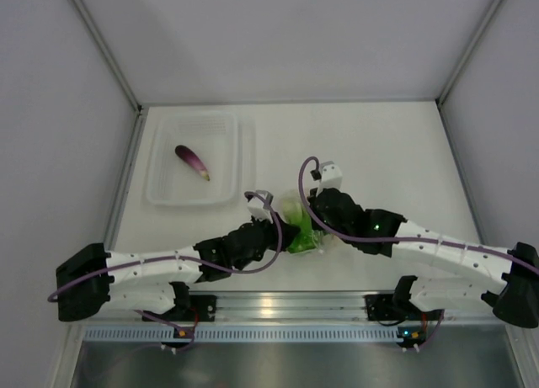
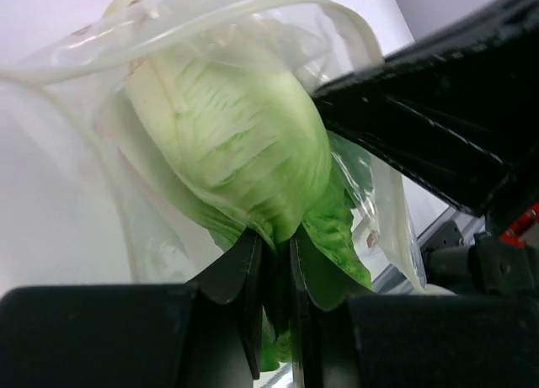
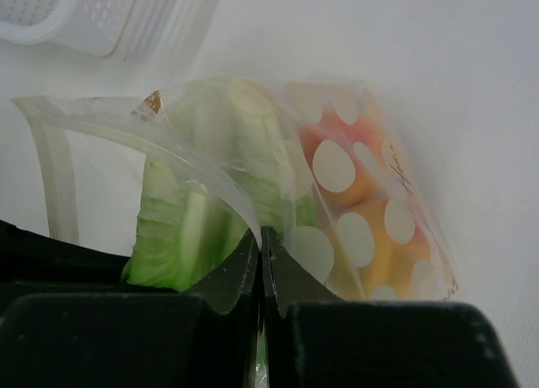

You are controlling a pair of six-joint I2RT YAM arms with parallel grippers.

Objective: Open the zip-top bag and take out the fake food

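Observation:
The zip-top bag (image 1: 296,209) lies between both arms near the table's front edge, its mouth open. My left gripper (image 2: 274,245) is shut on the dark green leaf of the lettuce (image 2: 236,135), which sticks partly out of the bag's mouth (image 2: 253,9). My right gripper (image 3: 261,236) is shut on a clear edge of the bag (image 3: 337,165). Round orange-yellow fruits (image 3: 370,194) sit deeper inside behind the white dots, beside the lettuce (image 3: 181,228). The purple eggplant (image 1: 192,162) lies in the tray, outside the bag.
The rigid clear tray (image 1: 160,194) stands at the back left, and its corner (image 3: 101,26) shows in the right wrist view. The right arm's black body (image 2: 438,127) fills the upper right of the left wrist view. Grey walls close in the table.

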